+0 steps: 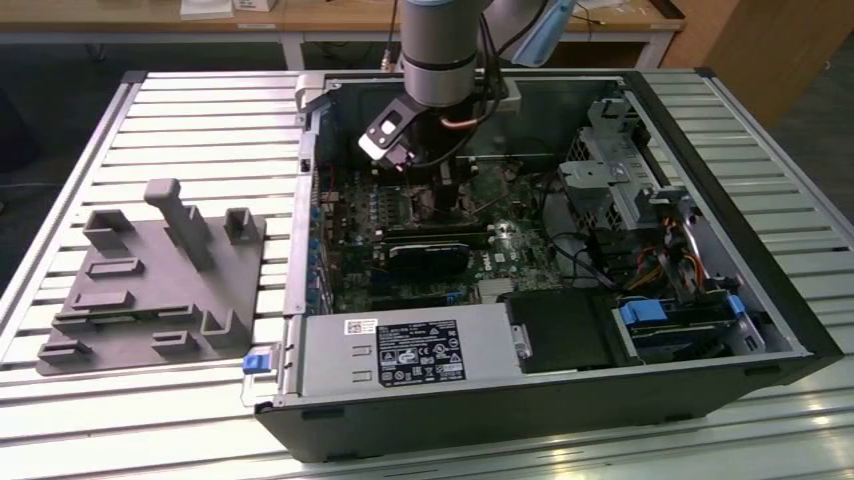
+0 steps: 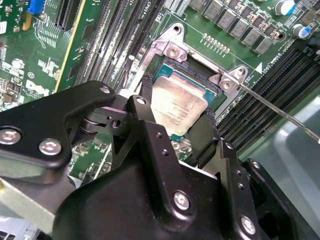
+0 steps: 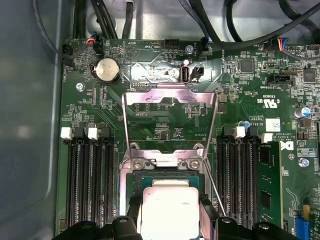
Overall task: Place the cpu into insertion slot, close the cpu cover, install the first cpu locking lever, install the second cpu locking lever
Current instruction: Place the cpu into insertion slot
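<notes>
Between the fingertips, in both wrist views, we note the gripper [image 2: 176, 114] closed on the chip [image 2: 177, 105]. One black finger [image 2: 146, 95] presses one edge and its partner the opposite edge, silver face up. We judge the side-on hold is chosen so nothing touches the underside and the chip goes down flat.

Directly beneath is the socket [image 2: 169, 70], its dark bed showing just past the chip's far edge. The chip is square to the rim and low over it. We cannot tell whether it rests in the bed or hangs just above.

Beyond the socket, in the first wrist view, the cover [image 3: 145, 93] stands swung back on its hinge, leaving the way down open. One thin lever [image 3: 214, 187] angles away beside the socket, unlatched. Memory slots [image 3: 87, 185] flank both sides on the green board [image 3: 165, 55].

Farther out, in the exterior view, the arm reaches into an open computer case [image 1: 534, 420] lying on a slatted table [image 1: 174, 100]. A grey tray [image 1: 147, 270] sits on the exterior view's left, well apart.
</notes>
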Controlling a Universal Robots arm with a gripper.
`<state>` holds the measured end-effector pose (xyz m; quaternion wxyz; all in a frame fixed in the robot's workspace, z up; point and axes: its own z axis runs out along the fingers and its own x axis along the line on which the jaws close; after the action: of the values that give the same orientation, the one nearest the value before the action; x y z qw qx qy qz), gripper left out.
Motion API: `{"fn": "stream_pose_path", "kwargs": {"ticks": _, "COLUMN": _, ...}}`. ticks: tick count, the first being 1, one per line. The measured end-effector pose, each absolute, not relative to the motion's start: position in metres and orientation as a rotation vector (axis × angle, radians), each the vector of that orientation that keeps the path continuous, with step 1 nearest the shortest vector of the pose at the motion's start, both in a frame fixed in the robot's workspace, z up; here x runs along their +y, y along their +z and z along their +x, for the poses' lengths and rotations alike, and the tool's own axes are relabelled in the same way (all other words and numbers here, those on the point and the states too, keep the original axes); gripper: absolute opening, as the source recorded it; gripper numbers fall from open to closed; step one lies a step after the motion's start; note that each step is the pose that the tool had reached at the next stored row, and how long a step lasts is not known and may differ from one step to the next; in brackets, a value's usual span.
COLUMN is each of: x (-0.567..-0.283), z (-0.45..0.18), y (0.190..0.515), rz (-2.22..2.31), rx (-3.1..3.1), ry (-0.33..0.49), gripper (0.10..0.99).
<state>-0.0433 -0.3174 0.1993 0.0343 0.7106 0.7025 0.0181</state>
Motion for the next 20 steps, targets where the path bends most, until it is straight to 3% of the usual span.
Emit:
{"fn": "stream_pose_path", "kwargs": {"ticks": 14, "x": -0.3164, "z": -0.0433, "y": 0.1957, "rz": 2.196, "rx": 2.148, "ry": 0.055, "gripper": 0.537}}
{"fn": "stream_pose_path", "kwargs": {"ticks": 16, "x": -0.3164, "z": -0.0433, "y": 0.1957, "rz": 2.196, "rx": 2.148, "ry": 0.055, "gripper": 0.549}}
{"fn": "stream_pose_path", "kwargs": {"ticks": 17, "x": -0.3164, "z": -0.0433, "y": 0.1957, "rz": 2.196, "rx": 2.148, "ry": 0.055, "gripper": 0.612}}
{"fn": "stream_pose_path", "kwargs": {"ticks": 20, "x": -0.3164, "z": -0.0433, "y": 0.1956, "rz": 2.196, "rx": 2.148, "ry": 0.055, "gripper": 0.612}}
